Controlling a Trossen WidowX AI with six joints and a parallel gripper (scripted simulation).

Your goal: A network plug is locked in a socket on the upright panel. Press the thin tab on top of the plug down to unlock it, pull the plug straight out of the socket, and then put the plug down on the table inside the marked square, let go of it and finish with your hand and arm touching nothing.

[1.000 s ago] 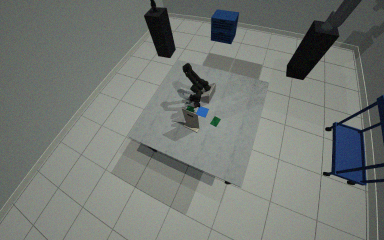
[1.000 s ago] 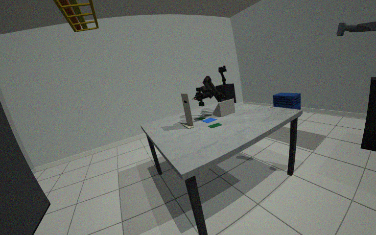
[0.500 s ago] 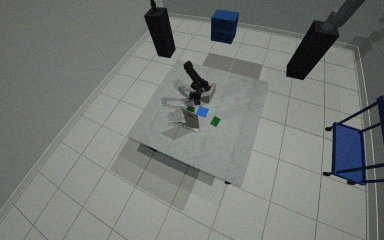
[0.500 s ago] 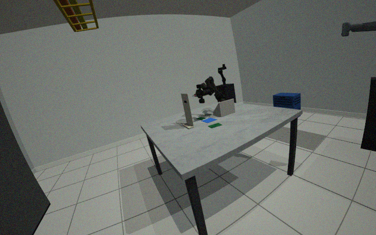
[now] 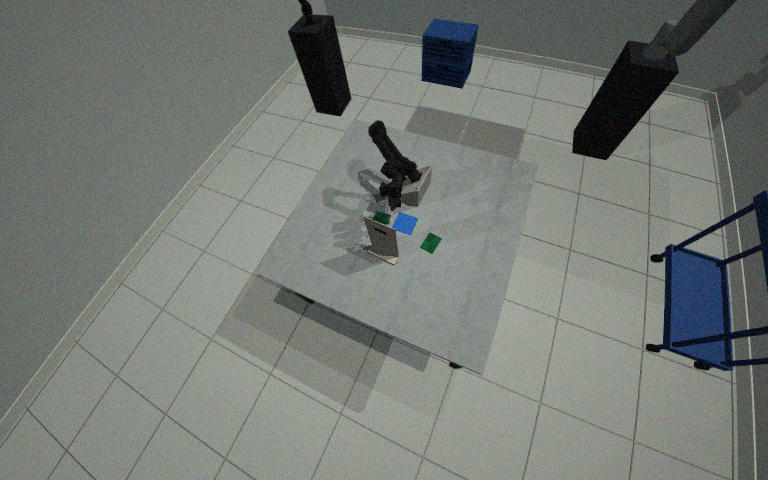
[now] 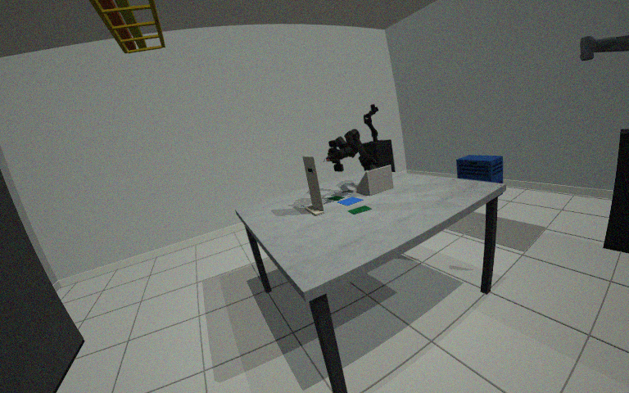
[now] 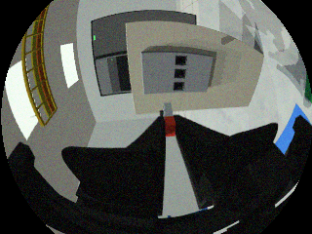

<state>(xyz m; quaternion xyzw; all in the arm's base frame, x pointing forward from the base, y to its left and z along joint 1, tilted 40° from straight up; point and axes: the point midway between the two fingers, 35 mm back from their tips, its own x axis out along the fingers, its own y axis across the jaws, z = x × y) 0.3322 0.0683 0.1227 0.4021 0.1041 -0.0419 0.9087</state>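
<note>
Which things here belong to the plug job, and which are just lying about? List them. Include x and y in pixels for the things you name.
Job:
- red plug (image 6: 325,160) (image 7: 170,127)
- upright panel (image 5: 384,243) (image 6: 314,185) (image 7: 135,73)
- socket block (image 7: 157,73)
- blue square (image 5: 404,223) (image 6: 350,201) (image 7: 291,129), likely the marked one

Lying about:
- blue crates (image 5: 447,53) (image 6: 480,171)
- blue cart (image 5: 668,294)
- yellow ladder (image 6: 144,49) (image 7: 50,117)
- black pedestals (image 5: 320,65) (image 5: 623,101) (image 6: 382,155) (image 6: 617,199)

Unclear: green squares (image 5: 431,243) (image 5: 381,217) (image 6: 359,210) (image 6: 336,198) (image 7: 309,93)
</note>
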